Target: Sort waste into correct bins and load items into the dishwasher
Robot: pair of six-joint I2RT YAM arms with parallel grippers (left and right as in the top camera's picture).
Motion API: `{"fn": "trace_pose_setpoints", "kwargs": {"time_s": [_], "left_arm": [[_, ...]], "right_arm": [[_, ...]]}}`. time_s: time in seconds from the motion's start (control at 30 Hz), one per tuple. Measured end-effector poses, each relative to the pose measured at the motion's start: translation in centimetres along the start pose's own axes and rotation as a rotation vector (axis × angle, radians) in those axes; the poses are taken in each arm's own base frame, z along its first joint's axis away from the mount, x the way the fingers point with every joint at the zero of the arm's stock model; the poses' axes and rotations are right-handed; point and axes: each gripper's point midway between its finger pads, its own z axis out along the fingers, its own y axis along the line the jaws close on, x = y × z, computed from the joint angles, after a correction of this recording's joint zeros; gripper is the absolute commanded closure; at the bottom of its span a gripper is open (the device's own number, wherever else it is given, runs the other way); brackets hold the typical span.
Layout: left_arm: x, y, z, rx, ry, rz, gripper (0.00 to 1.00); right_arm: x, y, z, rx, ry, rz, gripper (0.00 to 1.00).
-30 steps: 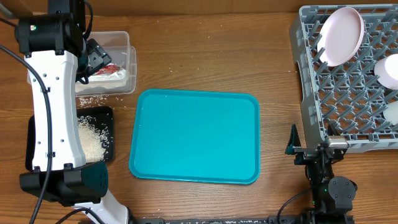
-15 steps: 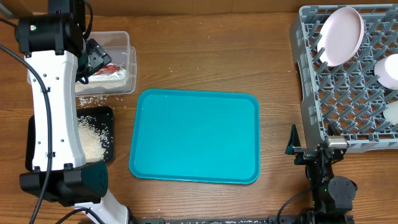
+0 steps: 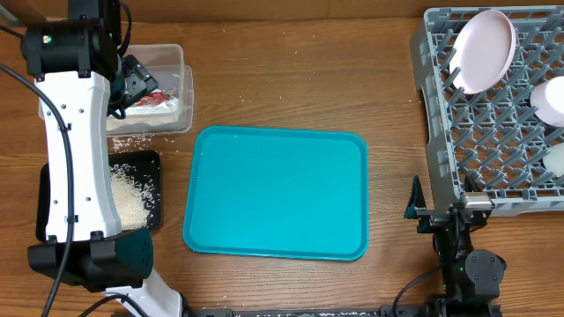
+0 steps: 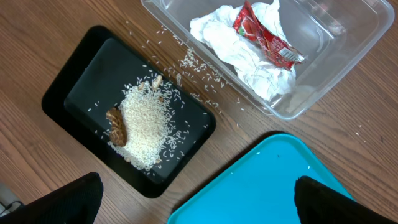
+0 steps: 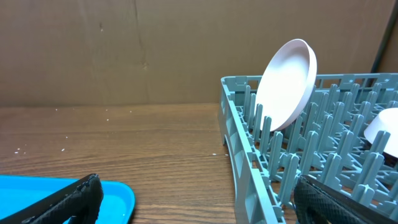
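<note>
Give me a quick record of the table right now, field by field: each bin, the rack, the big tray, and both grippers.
clear tub: crumpled tissue with a red wrapper on top
black tray: pile of rice, brown food scrap
table: stray grains between tub and black tray
teal tray: no items on it
dish rack: plate on edge; bowl and second bowl at its right side
left gripper: open, empty
right gripper: open, empty, near the rack
</note>
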Motion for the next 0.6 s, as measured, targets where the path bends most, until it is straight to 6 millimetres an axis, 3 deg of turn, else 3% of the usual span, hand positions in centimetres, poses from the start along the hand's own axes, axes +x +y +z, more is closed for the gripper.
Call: {"fn": "trace_pose_setpoints", "kwargs": {"time_s": [0.37,0.6], "left_arm": [[0.0,0.1,0.0,-0.002,0.001,0.001,0.0],[1.2,0.5,0.0,-0.013,0.052,0.02,0.0]], "right_arm": [[0.0,0.0,0.0,0.0,0.0,0.0,0.0],[0.0,0.0,0.0,0.0,0.0,0.0,0.0]]}}
